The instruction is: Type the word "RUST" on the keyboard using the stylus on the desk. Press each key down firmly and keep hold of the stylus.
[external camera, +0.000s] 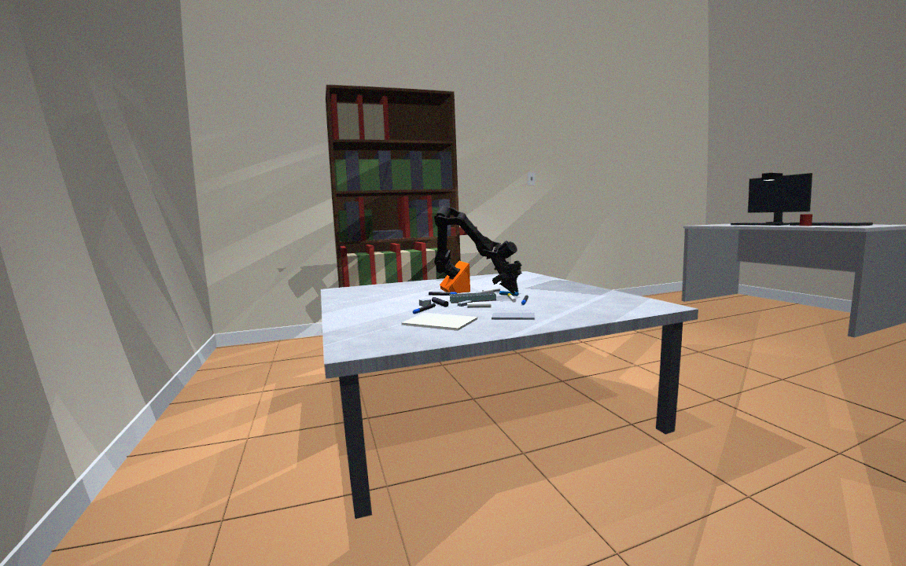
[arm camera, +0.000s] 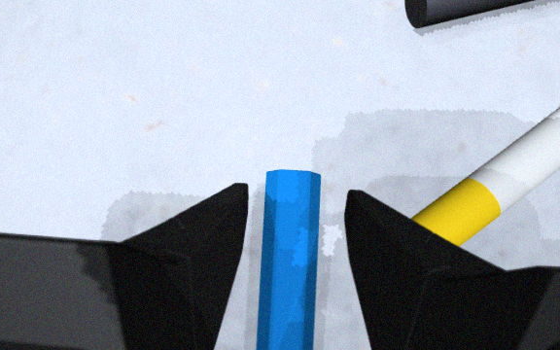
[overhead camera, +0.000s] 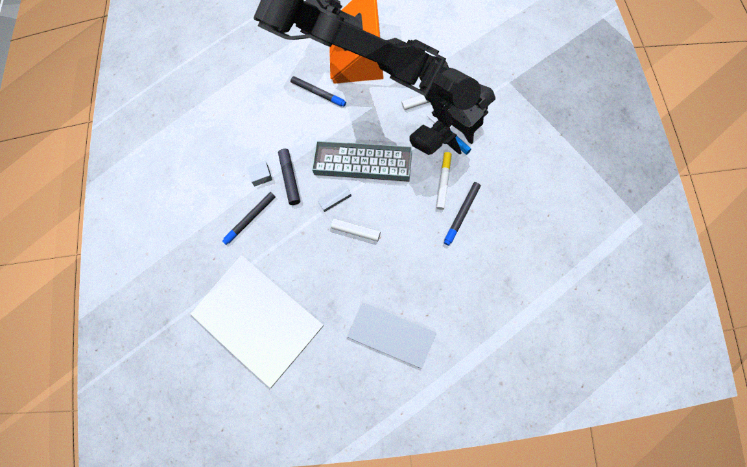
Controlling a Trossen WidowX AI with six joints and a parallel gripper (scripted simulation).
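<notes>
The blue stylus (overhead camera: 463,146) (arm camera: 291,243) lies on the desk right of the keyboard, partly hidden under the gripper in the top view. My gripper (overhead camera: 467,144) (arm camera: 297,200) is open, its fingers on either side of the stylus. In the wrist view a gap shows between the stylus and each finger, and the stylus's end reaches slightly past the fingertips. The keyboard (overhead camera: 335,173) (external camera: 473,297) lies left of the gripper with its letters upside down in the top view. The R key (overhead camera: 342,149) is at the left end of its top row.
A white marker with a yellow end (overhead camera: 443,185) (arm camera: 538,170) lies close beside the gripper. A dark blue-tipped pen (overhead camera: 463,211) lies beyond it. A white stick (overhead camera: 415,103) lies partly under the arm. The orange base (overhead camera: 358,69) is behind the keyboard. Several pens and blocks lie around it.
</notes>
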